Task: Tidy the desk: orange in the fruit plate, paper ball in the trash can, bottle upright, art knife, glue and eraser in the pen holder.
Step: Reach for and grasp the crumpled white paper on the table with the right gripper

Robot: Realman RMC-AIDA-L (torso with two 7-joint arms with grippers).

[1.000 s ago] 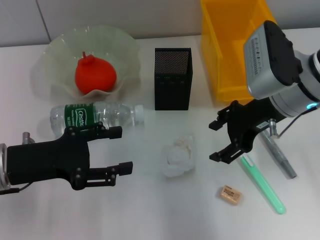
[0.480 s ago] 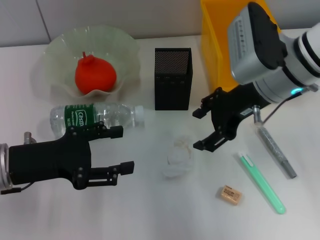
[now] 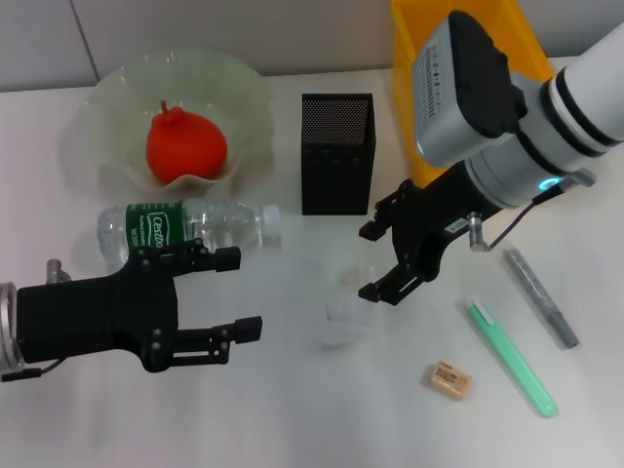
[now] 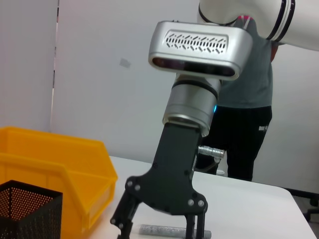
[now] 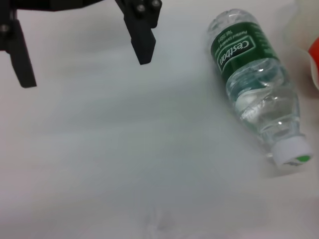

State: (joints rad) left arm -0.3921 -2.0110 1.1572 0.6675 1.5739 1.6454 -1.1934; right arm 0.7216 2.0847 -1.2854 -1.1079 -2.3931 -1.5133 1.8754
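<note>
The pen holder [image 3: 336,153] stands mid-desk near the far edge, the yellow bin [image 3: 458,88] beside it at the far right corner; the orange [image 3: 185,146] sits in the fruit plate [image 3: 107,117] at the far left; the bottle [image 3: 190,226] lies on its side just in front of the plate; the paper ball [image 3: 343,314] is pale and hard to make out, partly under my right gripper [image 3: 382,261], fingers apart, reaching in from the right; the eraser [image 3: 449,379], green knife [image 3: 512,356] and grey glue [image 3: 541,297] lie toward the near right edge; my left gripper [image 3: 234,292] hovers at the left, fingers apart.

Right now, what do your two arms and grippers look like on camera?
Right gripper: black, two angular fingers, on a silver wrist housing with slotted vents, a small blue-lit ring and a thin cable; the arm above is white with black bands. Left gripper: same black linkage design with a metal connector at its base.
</note>
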